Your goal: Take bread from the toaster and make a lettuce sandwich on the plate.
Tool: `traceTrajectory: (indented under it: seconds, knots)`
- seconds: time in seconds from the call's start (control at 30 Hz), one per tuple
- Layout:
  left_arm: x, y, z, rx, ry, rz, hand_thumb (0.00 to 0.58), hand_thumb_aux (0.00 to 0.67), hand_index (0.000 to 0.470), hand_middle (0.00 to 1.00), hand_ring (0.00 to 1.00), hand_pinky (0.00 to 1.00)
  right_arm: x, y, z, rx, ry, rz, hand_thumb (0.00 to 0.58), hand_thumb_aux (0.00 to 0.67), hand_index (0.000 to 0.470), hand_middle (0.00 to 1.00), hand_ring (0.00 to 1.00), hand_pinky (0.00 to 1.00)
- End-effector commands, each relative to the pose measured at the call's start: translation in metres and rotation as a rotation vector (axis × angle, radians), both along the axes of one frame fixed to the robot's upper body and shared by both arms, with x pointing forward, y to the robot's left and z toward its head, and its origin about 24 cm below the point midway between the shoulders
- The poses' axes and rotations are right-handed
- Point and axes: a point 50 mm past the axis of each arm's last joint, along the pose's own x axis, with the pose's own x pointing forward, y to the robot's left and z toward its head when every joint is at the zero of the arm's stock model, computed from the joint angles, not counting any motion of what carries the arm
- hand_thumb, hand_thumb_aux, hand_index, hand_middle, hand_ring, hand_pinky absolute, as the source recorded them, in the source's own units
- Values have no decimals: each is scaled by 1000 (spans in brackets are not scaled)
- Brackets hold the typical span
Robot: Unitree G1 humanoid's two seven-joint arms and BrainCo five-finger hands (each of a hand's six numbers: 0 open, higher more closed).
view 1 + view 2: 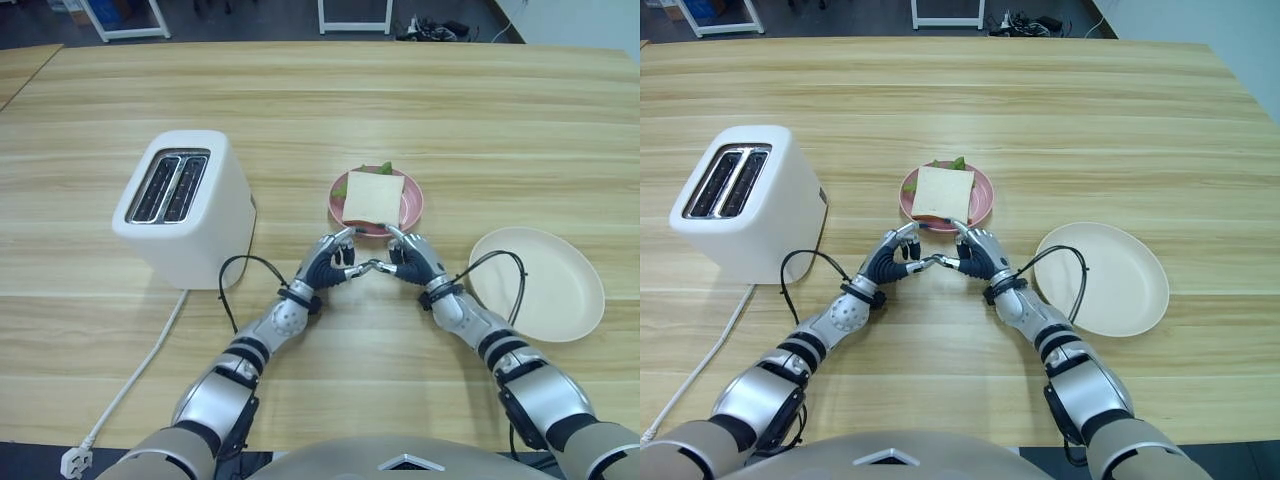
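Observation:
A white toaster stands at the left with both slots dark. On the small pink plate lies a slice of bread with green lettuce peeking out from under its far edge. My left hand and right hand are above the table just in front of the plate. Their fingers point toward the plate's near rim and hold nothing. The two hands nearly touch each other at the fingertips.
A larger cream plate sits to the right of my right hand. The toaster's white cord runs toward the table's near left edge, ending in a plug. Wide bare wood lies beyond the plates.

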Motion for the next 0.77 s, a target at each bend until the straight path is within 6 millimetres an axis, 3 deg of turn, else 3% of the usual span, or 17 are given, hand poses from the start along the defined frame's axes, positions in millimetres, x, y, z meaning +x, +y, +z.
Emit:
traceTrajectory:
  seconds: [0.03,0.17,0.77]
  knots:
    - [-11,20,19,-193,-130,99,0,0,0,0,0,0,-18,-24,18,192,-154,-98,0,0,0,0,0,0]
    - [-9,33,22,-239,-145,208,0,0,0,0,0,0,-23,-39,38,334,-294,-207,0,0,0,0,0,0]
    - [-18,34,24,-260,-133,241,0,0,0,0,0,0,-32,-51,37,418,-288,-310,0,0,0,0,0,0]
